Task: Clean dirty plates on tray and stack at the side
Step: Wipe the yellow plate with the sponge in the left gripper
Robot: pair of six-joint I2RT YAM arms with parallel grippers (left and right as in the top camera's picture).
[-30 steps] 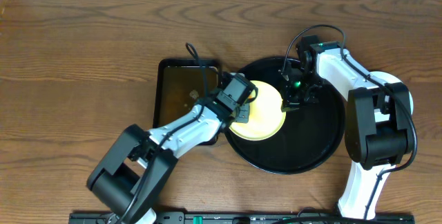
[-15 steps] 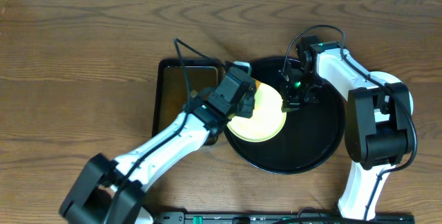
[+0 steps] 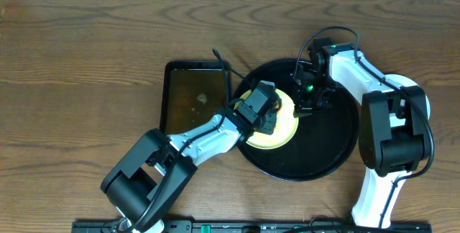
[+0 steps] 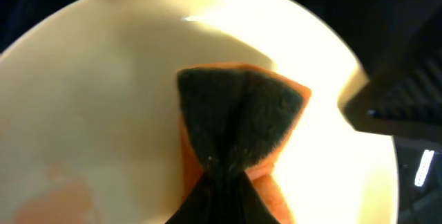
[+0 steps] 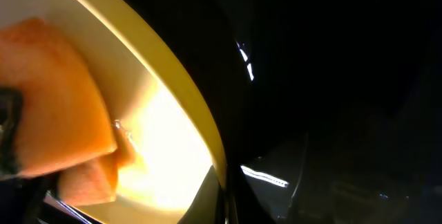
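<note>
A pale yellow plate [image 3: 285, 129] lies in the left half of the round black tray [image 3: 327, 143]. My left gripper [image 3: 270, 116] is shut on an orange sponge with a dark scouring side [image 4: 238, 113] and presses it on the plate's inside [image 4: 103, 79]. A faint reddish smear [image 4: 62, 182] shows at the lower left of the plate. My right gripper [image 3: 305, 102] is shut on the plate's right rim [image 5: 207, 141], its fingers [image 5: 224, 196] astride the edge. The sponge also shows in the right wrist view [image 5: 48, 106]. A white plate shows at the right, partly under the right arm.
A dark rectangular pan [image 3: 194, 96] with wet residue sits just left of the tray, touching its rim. The left arm's cable loops over the pan's right edge. Bare wooden table surrounds both.
My left gripper has moved with the sponge from the plate's upper left towards its middle, and the left arm's elbow has swung back. The right arm has stayed on the rim.
</note>
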